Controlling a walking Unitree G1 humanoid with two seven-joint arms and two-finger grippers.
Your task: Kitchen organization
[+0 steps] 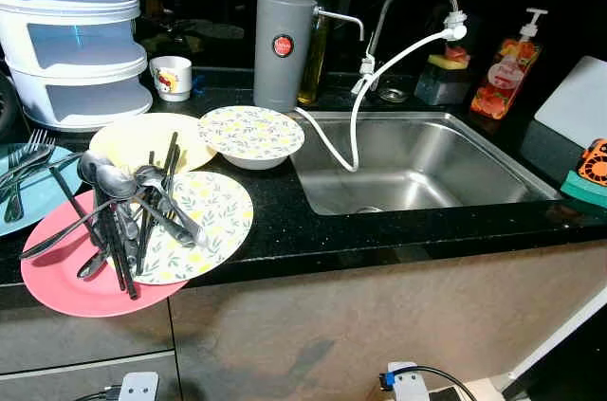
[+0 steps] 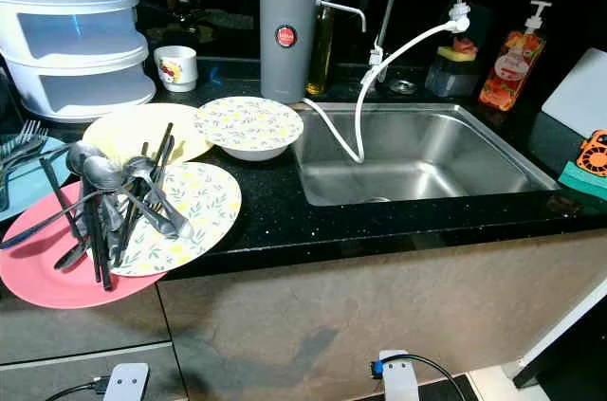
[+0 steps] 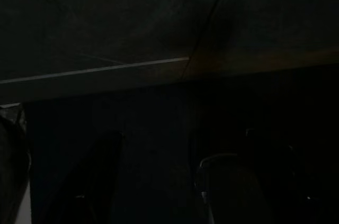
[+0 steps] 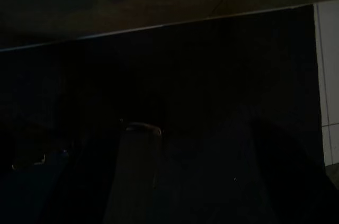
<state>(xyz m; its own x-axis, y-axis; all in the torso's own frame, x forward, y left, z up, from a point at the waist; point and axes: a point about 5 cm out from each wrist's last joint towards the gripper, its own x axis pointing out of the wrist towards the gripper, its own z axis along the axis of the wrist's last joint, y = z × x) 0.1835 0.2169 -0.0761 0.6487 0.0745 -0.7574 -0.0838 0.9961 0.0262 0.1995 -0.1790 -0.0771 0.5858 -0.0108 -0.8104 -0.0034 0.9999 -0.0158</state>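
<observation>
On the black counter left of the sink point(image 1: 417, 169) lie a pink plate point(image 1: 57, 282), a floral plate point(image 1: 213, 216) overlapping it, and a yellow plate point(image 1: 133, 140) behind. A pile of spoons and black chopsticks point(image 1: 123, 216) sprawls across these plates. A floral bowl point(image 1: 251, 134) sits at the sink's left rim. Forks point(image 1: 27, 162) rest on a blue plate point(image 1: 43, 194) at the far left. Both arms hang idle low by the cabinet, and their wrist views are very dark, with only faint cabinet lines to make out.
A white stacked container point(image 1: 76, 36), a small mug point(image 1: 172, 77) and a grey cylinder point(image 1: 283, 50) stand at the back. A faucet with a white hose point(image 1: 356, 126) reaches into the sink. Soap bottle point(image 1: 507, 69), white board point(image 1: 579, 102) and orange item point(image 1: 595, 164) are at right.
</observation>
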